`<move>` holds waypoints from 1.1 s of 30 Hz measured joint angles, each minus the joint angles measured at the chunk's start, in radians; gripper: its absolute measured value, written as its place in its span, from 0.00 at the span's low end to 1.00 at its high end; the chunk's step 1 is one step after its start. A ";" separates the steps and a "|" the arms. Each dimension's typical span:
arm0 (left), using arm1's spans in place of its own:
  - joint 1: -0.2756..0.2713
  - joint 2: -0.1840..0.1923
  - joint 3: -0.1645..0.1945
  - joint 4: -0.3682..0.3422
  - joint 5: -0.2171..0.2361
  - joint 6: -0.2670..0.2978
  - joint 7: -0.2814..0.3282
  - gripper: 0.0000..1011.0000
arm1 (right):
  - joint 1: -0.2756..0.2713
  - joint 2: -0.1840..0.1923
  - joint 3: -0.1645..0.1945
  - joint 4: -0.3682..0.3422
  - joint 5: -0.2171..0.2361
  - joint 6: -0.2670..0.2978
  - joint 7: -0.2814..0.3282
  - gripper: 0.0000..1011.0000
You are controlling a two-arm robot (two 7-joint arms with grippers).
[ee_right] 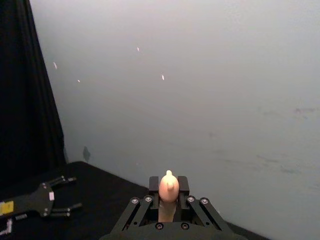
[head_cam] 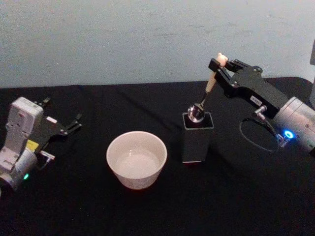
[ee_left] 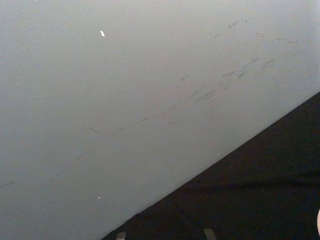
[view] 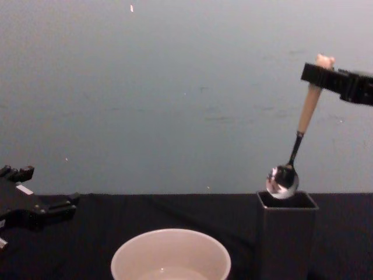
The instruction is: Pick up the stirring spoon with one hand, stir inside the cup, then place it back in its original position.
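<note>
The stirring spoon (head_cam: 210, 84) hangs tilted, its bear-topped beige handle pinched near the top by my right gripper (head_cam: 220, 64), which is shut on it. In the chest view the shiny bowl of the spoon (view: 283, 179) sits right at the open top of the dark grey square holder (view: 285, 233). The bear head (ee_right: 169, 185) pokes up between the right fingers. The cream-white cup (head_cam: 137, 159) stands left of the holder (head_cam: 198, 140), apart from it. My left gripper (head_cam: 61, 113) is parked open at the far left, low over the table.
A black cloth covers the table (head_cam: 236, 196), and a plain pale wall (head_cam: 147, 39) stands behind it. The right arm's cable (head_cam: 256, 135) loops down to the right of the holder. The black cloth lies bare between the cup and the left gripper.
</note>
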 joint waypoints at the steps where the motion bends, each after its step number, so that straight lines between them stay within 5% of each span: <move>1: 0.000 0.000 0.000 0.000 0.000 0.000 0.000 0.99 | -0.002 0.000 0.000 0.002 -0.002 0.001 -0.001 0.21; 33: 0.000 0.000 0.000 0.000 0.000 0.000 0.000 0.99 | 0.034 -0.042 -0.055 0.186 -0.067 0.064 -0.001 0.21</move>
